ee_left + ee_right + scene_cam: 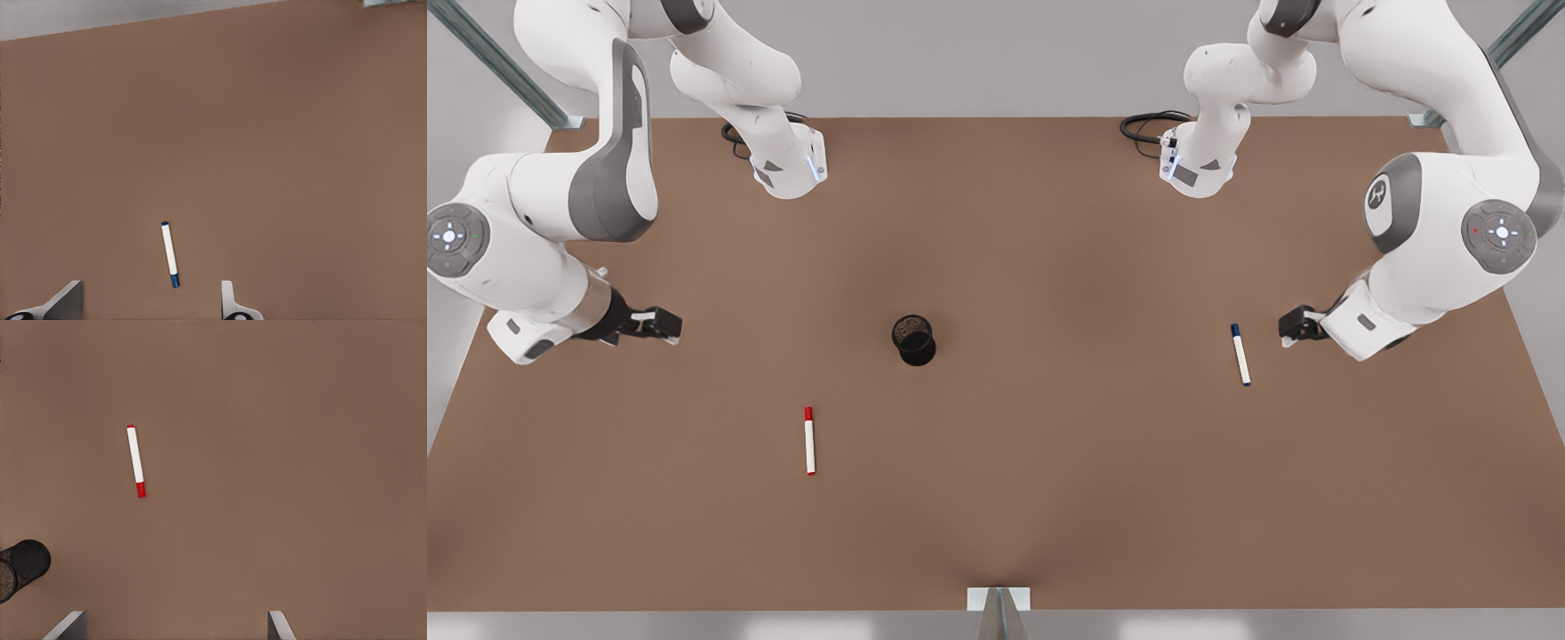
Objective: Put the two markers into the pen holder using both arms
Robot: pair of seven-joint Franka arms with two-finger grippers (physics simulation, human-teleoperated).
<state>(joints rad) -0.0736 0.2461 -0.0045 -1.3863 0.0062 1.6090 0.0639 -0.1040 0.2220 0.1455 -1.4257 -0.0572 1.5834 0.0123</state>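
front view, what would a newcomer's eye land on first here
Probably the black pen holder standing alone mid-table, with the red-capped marker lying flat nearer the camera toward the front view's left. The blue-capped marker lies at the front view's right, just beside the open left gripper. The open right gripper waits at the front view's left edge, apart from both.

Pen holder [20, 568] cut by the right wrist view's edge, left gripper's fingertips [67, 301] cut off by the left wrist view's edge, right gripper's fingertips [279, 625] likewise, both arms' upper links cropped in the front view.
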